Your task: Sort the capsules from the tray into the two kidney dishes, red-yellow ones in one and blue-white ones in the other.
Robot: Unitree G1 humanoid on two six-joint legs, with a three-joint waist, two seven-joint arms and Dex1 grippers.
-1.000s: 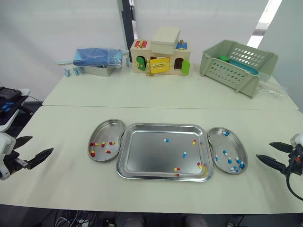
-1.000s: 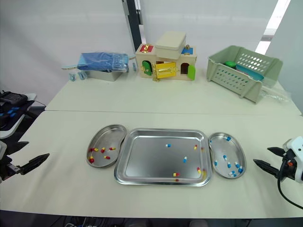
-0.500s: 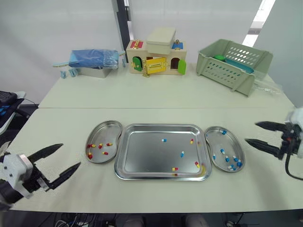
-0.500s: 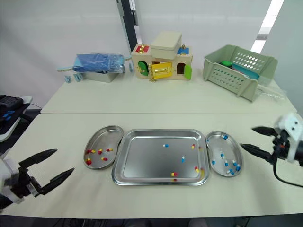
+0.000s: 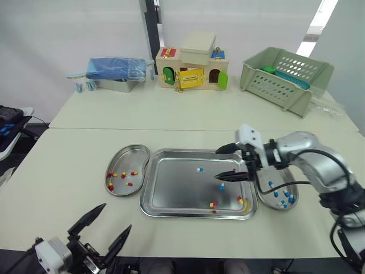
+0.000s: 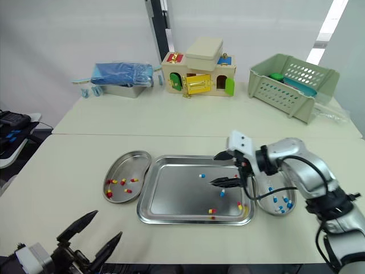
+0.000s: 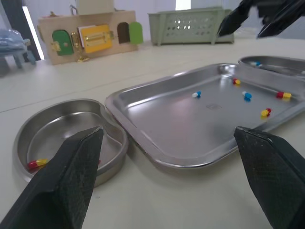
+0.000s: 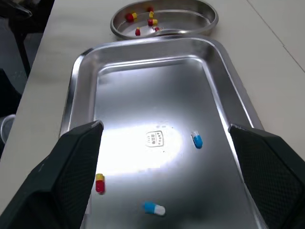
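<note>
Both head views look forward and down over the whole table point(image 5: 114, 117), tray point(image 5: 182, 182) at centre. The left wrist view sits low, facing across the tray; the right wrist view looks down from close above it.

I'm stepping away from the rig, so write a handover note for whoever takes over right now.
Right gripper: open, empty, over the right side of the tray.
Left gripper: open, empty, low by the front edge of the table.
Done: left kidney dish holds red-yellow capsules, right kidney dish blue-white capsules.
Left: five in the tray, three red-yellow and two blue-white.
</note>
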